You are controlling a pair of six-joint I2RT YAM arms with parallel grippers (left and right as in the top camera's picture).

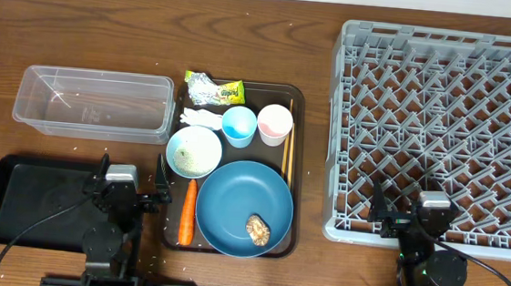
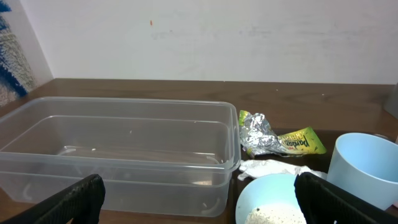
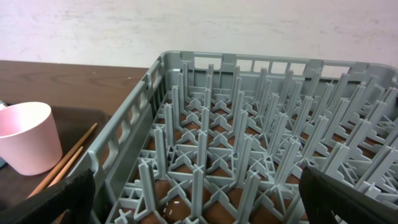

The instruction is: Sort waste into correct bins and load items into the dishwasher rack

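Observation:
On the brown serving tray [image 1: 296, 164] lie the crumpled wrapper [image 1: 214, 89], white napkin [image 1: 198, 117], light-blue cup [image 1: 238, 126], pinkish cup [image 1: 274, 123], light-blue bowl [image 1: 194, 151] with rice grains [image 2: 270, 214], chopsticks [image 1: 286, 150], carrot [image 1: 188, 213] and blue plate [image 1: 237, 201] bearing a brown food lump [image 1: 259, 227]. The clear tub [image 1: 94, 103] and black tray [image 1: 32, 200] sit left, the grey rack [image 1: 444, 130] right. My left gripper [image 1: 131, 181] [image 2: 202, 202] is open, empty, facing the tub. My right gripper [image 1: 415, 210] [image 3: 199, 199] is open at the rack's near edge.
The table's front edge runs just behind both arm bases. A white wall stands beyond the far edge. The rack [image 3: 249, 124] has upright pegs throughout. Bare wood shows between the serving tray and the rack.

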